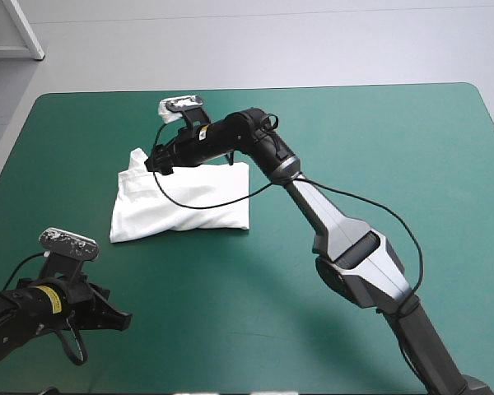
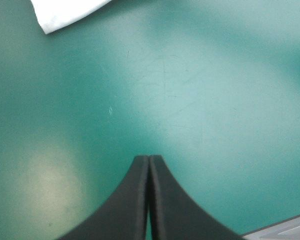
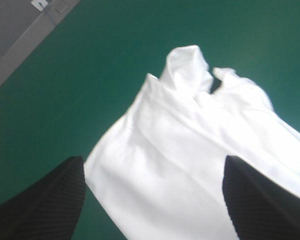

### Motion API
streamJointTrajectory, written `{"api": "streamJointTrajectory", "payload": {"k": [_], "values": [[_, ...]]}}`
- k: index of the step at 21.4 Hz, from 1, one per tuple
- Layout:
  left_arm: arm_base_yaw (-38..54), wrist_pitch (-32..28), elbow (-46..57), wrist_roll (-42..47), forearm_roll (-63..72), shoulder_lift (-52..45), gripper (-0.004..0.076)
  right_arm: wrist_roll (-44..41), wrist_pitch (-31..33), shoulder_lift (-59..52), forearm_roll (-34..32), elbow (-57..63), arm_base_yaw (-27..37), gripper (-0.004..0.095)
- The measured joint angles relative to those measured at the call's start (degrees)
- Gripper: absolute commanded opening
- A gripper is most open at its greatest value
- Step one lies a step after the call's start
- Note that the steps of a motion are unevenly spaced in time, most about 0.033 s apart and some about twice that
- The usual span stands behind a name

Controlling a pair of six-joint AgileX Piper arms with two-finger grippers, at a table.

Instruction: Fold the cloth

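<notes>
The T-shirt [image 1: 181, 202] is plain white all over, set against a cover [image 1: 379, 140] of even teal-green. The fingers [image 3: 50, 200] of the right gripper [image 3: 153, 161] are black, with what seems to be a fine dotted grain, though the view is soft there. The left gripper [image 2: 149, 159] is a smooth, matt black without any pattern.

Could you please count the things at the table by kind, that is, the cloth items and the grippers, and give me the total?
White T-shirt, folded: 1
Black grippers: 2, the left gripper shut over bare cover, the right gripper open over the T-shirt
Total: 3
</notes>
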State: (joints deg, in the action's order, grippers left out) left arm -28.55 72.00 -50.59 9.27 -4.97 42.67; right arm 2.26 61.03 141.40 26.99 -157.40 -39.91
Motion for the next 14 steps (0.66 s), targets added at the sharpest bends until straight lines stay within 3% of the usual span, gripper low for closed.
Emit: {"api": "streamJointTrajectory", "payload": {"k": [3, 8, 14], "values": [[0.0, 0.0, 0.0, -0.3, -1.0, 0.0, -0.001, -6.4, 9.7, -0.6, -6.0, -3.6, 3.8, 0.0621], [0.0, 0.0, 0.0, -0.3, -2.1, -0.1, -0.001, -11.8, 10.4, -0.9, -10.0, -3.6, 8.5, 0.0621], [0.0, -0.1, 0.0, -0.3, -2.2, -0.1, -0.001, -12.9, 10.4, -5.5, -9.0, 16.2, 11.1, 0.0621]]}}
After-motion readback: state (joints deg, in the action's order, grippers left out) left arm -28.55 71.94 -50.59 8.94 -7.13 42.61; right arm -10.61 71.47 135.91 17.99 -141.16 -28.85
